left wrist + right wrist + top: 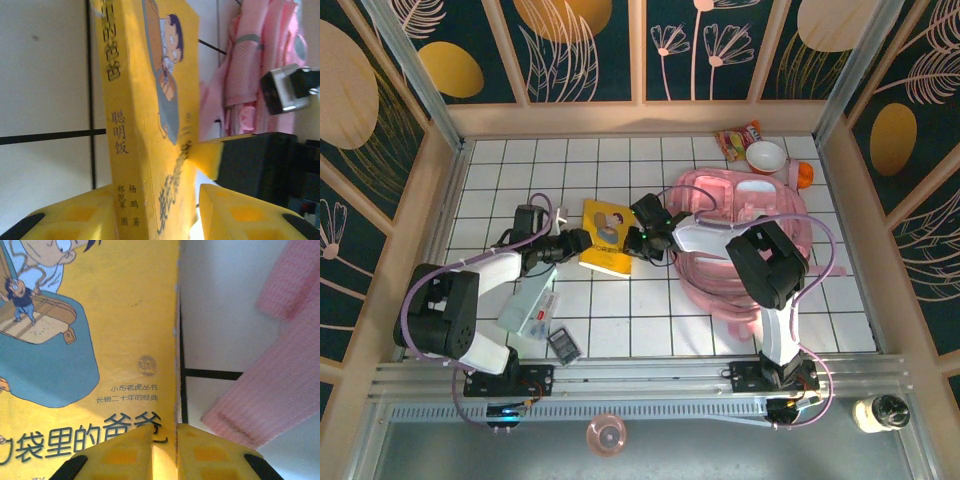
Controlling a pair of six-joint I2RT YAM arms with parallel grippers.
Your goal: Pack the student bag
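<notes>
Right end effector (pixel 165 432) on yellow book (pixel 100 340) edge, student bag (pixel 280 365) beside.

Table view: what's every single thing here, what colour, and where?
student bag: one, pink, right of middle
book: one, yellow, middle, between both hands
snack packet: one, red-orange, far right
bowl: one, white and pink, beside the packet
small object: one, orange, beside the bowl
flat case: one, whitish, near left
calculator: one, dark, near left
cup: one, pink, front ledge
jar: one, dark-topped, front right corner
left hand: one, yellow-fingered, closing on the book's spine side
right hand: one, yellow-fingered, pinching the book's other edge
</notes>
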